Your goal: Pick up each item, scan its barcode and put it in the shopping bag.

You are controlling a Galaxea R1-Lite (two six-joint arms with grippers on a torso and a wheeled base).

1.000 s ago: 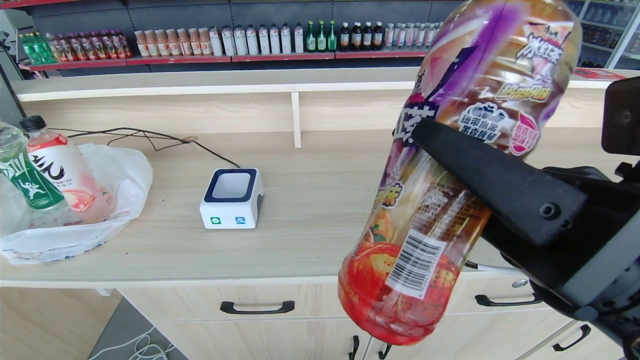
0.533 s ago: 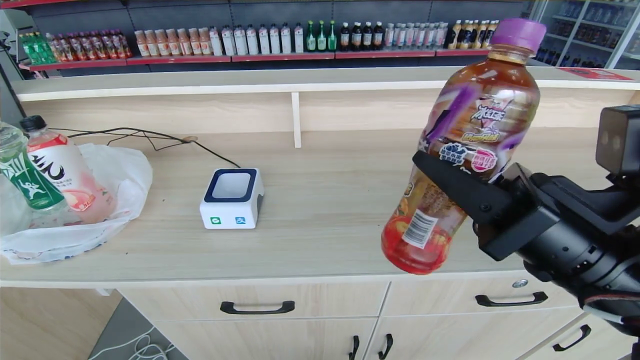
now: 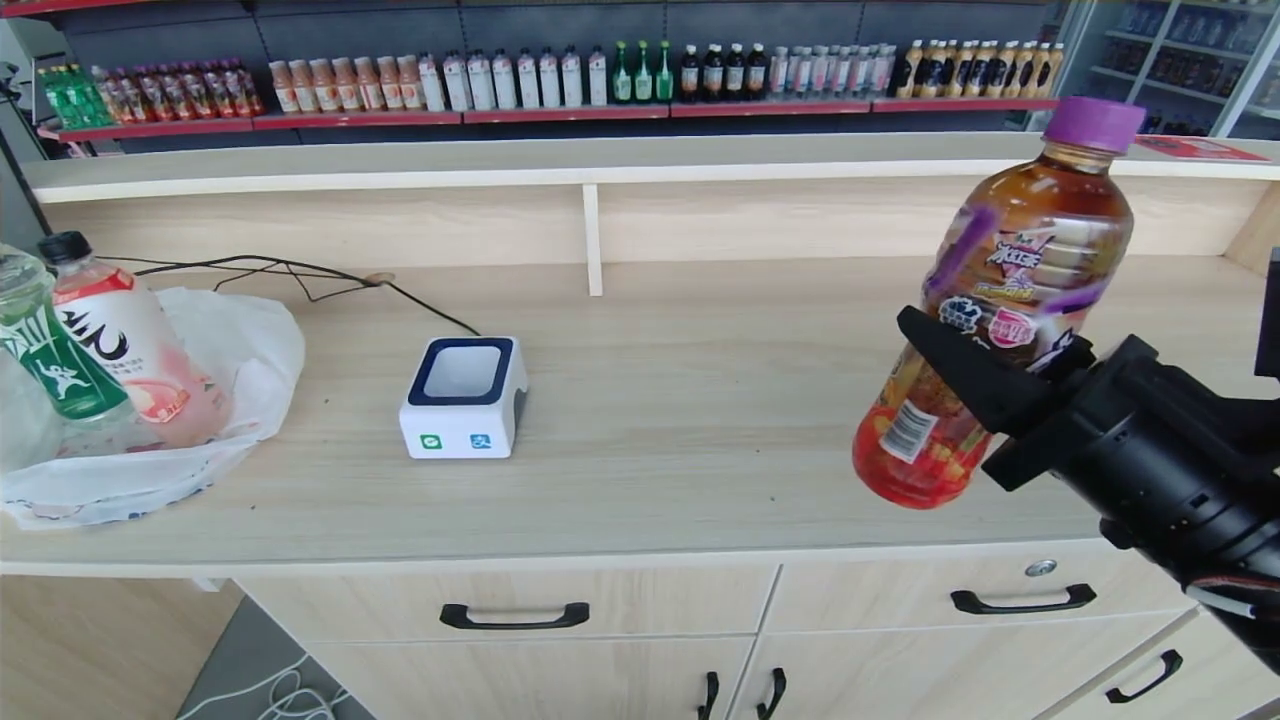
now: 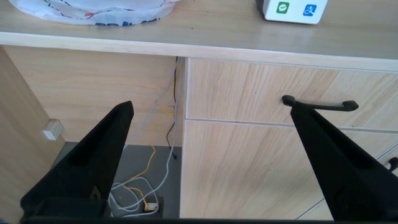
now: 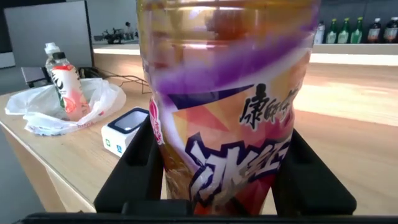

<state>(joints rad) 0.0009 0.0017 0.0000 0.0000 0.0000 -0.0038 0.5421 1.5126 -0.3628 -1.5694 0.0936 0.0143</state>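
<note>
- R gripper (image 5: 221, 174): fingers clamped on sides of clear plastic tea bottle w/ purple cap & purple-orange label (image 3: 1010, 300); bottle slightly tilted, cap up, barcode low on its side, held over light-wood counter (image 3: 680, 420).
- White box scanner w/ blue-rimmed window (image 3: 465, 397): on counter, well to R gripper's left.
- White plastic shopping bag (image 3: 250, 350): farther left, past scanner; holds pink bottle w/ black cap (image 3: 130, 350) & green-label bottle (image 3: 45, 355).
- L gripper (image 4: 208, 118): fingers wide apart, holding nothing, low before counter's drawers.
</note>
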